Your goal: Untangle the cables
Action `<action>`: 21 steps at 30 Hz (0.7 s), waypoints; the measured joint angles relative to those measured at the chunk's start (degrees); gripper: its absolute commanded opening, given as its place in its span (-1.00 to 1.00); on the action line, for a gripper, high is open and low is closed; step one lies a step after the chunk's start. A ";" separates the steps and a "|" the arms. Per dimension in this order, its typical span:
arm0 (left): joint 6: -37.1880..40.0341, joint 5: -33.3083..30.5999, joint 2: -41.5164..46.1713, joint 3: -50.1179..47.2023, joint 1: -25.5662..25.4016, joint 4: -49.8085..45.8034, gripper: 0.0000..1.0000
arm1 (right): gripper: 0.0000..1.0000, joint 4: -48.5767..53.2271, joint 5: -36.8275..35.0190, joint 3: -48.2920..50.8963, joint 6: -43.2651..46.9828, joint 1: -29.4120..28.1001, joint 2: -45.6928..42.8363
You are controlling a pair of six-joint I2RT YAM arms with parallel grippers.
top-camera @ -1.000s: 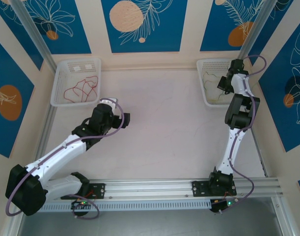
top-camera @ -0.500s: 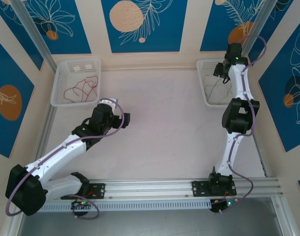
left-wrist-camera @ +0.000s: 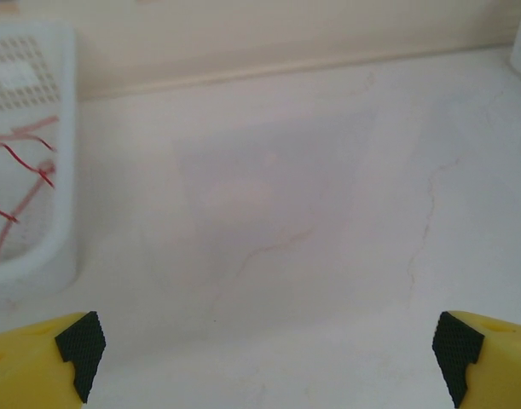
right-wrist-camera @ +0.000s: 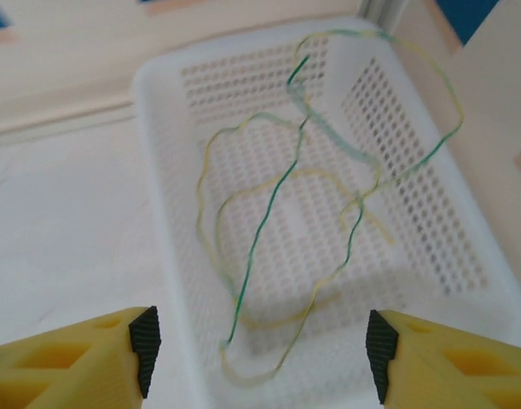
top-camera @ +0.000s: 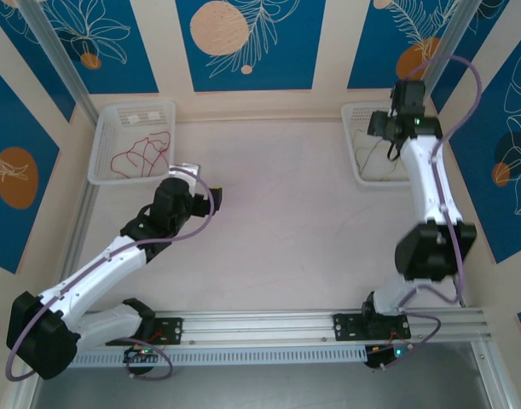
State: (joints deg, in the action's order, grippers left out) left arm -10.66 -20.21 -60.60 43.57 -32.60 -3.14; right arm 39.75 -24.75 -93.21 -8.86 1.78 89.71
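Though unreadable, labels (top-camera: 142, 117) near red cables (top-camera: 141, 156)

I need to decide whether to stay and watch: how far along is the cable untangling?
Done: the red cables lie on their own in the left basket. In hand: nothing. The right gripper hangs open over the right basket, and the left gripper is open over the table. Left: only drawing the arms back; the green-yellow cables already lie apart from the red, in the right basket.
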 measured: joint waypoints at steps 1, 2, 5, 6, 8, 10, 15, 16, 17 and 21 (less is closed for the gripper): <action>1.03 -0.96 0.90 -1.27 0.22 2.16 1.00 | 0.41 -3.76 0.42 6.82 0.15 -1.68 -5.64; 2.10 -1.62 1.68 -2.75 0.57 4.37 1.00 | 0.44 -7.19 0.39 12.20 0.37 -3.23 -10.10; 4.96 -3.45 3.93 -8.52 2.99 10.95 1.00 | 0.48 -19.87 -0.13 30.71 1.03 -9.27 -24.30; 6.05 -3.98 4.37 -10.45 3.76 13.22 1.00 | 0.48 -23.63 -0.72 36.06 1.09 -10.73 -27.67; 9.16 -5.79 4.83 -15.58 5.35 19.06 1.00 | 0.56 -30.71 -1.81 46.82 1.05 -12.70 -33.05; 11.78 -7.37 4.24 -19.37 6.56 22.60 1.00 | 0.75 -36.37 -1.92 56.54 1.09 -13.46 -36.65; 14.10 -9.07 1.14 -23.67 11.80 27.08 1.00 | 0.82 -45.62 -1.97 72.06 0.48 -13.81 -39.63; 14.08 -9.09 0.26 -24.44 13.42 28.52 1.00 | 0.82 -46.90 -2.38 73.40 0.33 -13.77 -39.41; 14.05 -9.09 -0.87 -25.11 15.06 29.81 1.00 | 0.82 -48.83 -2.84 74.38 0.33 -13.73 -38.91; 14.19 -8.17 -8.00 -26.05 20.63 33.90 1.00 | 0.85 -57.59 -3.74 75.78 1.07 -12.31 -32.94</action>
State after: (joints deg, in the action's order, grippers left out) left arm 3.53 -28.38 -68.60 17.52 -11.97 30.76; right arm -17.85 -28.49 -17.43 -7.79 -10.52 56.77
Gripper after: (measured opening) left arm 0.999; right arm 0.919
